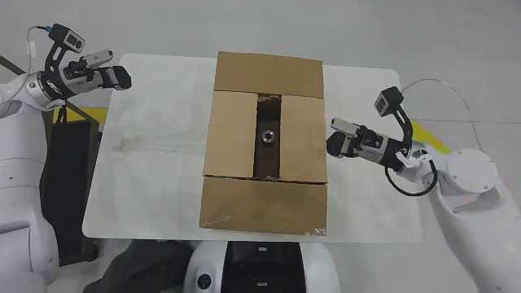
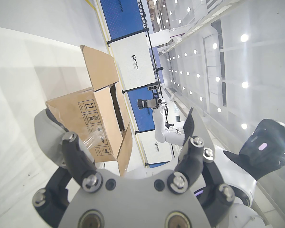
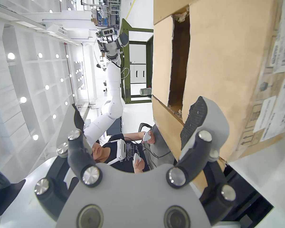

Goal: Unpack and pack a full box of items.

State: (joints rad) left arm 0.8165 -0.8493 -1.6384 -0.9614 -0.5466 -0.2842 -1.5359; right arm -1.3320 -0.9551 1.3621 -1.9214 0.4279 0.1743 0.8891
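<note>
One round item [image 1: 267, 136] lies inside the box [image 1: 236, 134], seen from above.

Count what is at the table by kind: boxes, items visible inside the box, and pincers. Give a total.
Cardboard box: 1
Round item seen through the gap between the flaps: 1
Pincers: 2 (left pincer, right pincer, both open)
Total: 4

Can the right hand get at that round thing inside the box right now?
Probably not yet. The round thing sits down a narrow gap between two inner flaps of the box, and the open right hand is outside, beside one flap.
</note>
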